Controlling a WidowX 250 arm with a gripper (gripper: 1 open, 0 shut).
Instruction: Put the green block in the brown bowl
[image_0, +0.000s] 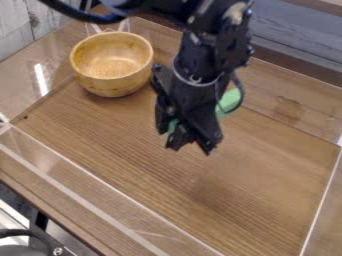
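In the camera view the green block (230, 98) hangs above the wooden table, one end sticking out to the right of the black gripper (190, 143). The gripper points steeply down and is shut on the green block; most of the block is hidden behind the fingers (174, 128). The brown bowl (111, 62) stands empty at the back left of the table, well apart from the gripper and to its upper left.
The wooden table top (120, 150) is ringed by low clear plastic walls (80, 185). The robot's dark arm (221, 30) reaches in from the top of the view, passing just right of the bowl.
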